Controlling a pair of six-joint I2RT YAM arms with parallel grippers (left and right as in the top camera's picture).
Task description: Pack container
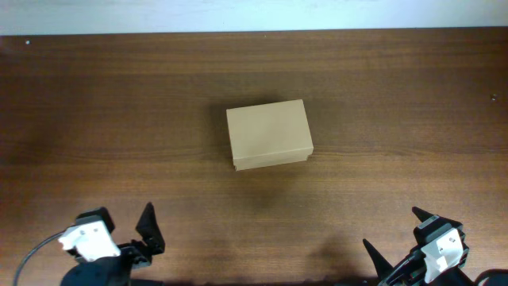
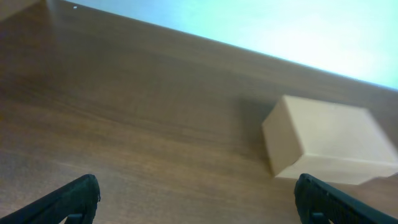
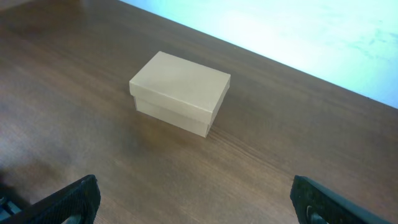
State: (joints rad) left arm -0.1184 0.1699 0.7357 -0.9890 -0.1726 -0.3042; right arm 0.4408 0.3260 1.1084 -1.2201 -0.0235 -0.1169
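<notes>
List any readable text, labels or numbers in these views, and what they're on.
None readable in any view.
Box: plain cardboard, no print on the faces shown.
Table: wood grain, no markings.
Left gripper and right gripper: no legible labels.

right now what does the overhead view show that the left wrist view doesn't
Only the overhead view shows the right tool, which is open, and the whole lid outline of the cardboard box in the middle of the wooden table. The left wrist view shows the side wall of the box under the lid lip, seen from low down, with its right end cut off. Both show the box closed and the left tool open, empty and apart from it.
</notes>
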